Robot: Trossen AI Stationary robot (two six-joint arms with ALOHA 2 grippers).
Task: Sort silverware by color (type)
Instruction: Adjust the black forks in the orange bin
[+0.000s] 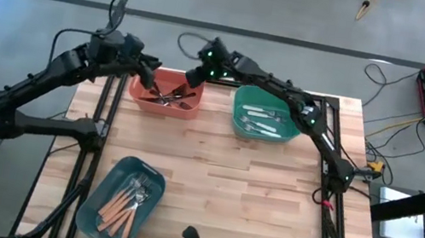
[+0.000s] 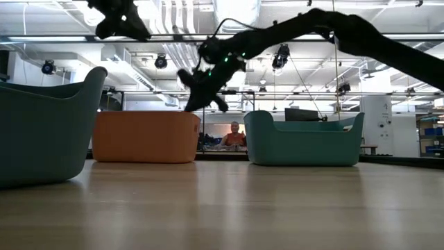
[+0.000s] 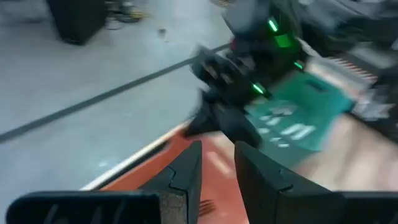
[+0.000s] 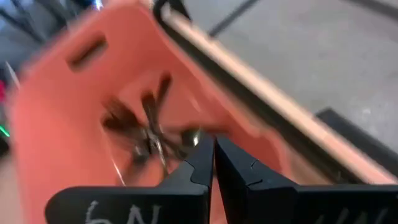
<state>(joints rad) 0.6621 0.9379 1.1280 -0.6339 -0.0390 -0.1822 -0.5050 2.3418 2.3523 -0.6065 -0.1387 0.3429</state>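
The right gripper (image 1: 195, 75) has its jaws together with nothing between them; it sits at the right-hand rim of the orange bin (image 1: 147, 96), angled down toward the bin's interior. In the right wrist view the closed fingertips (image 4: 214, 155) point at the black utensils (image 4: 146, 127) lying in a loose heap on the bin floor. The left gripper (image 1: 154, 67) hovers above the far left rim of the same bin; its jaws stand slightly apart, and the left wrist view shows an empty gap between the two fingers (image 3: 186, 171). The two grippers are near each other over the orange bin but do not touch. The orange bin stands at the far edge of the table (image 1: 268, 198), just beside the green bin (image 1: 239, 123), which holds the white-handled utensils (image 1: 264, 121). The teal bin (image 1: 94, 203) sits well apart at the near left of the table and holds the orange-handled utensils (image 1: 125, 204) lying side by side. The wrist pictures are blurred, so the exact count of black pieces cannot be told. In the low view, a person (image 2: 234, 136) appears far behind the table, between the orange and green bins.
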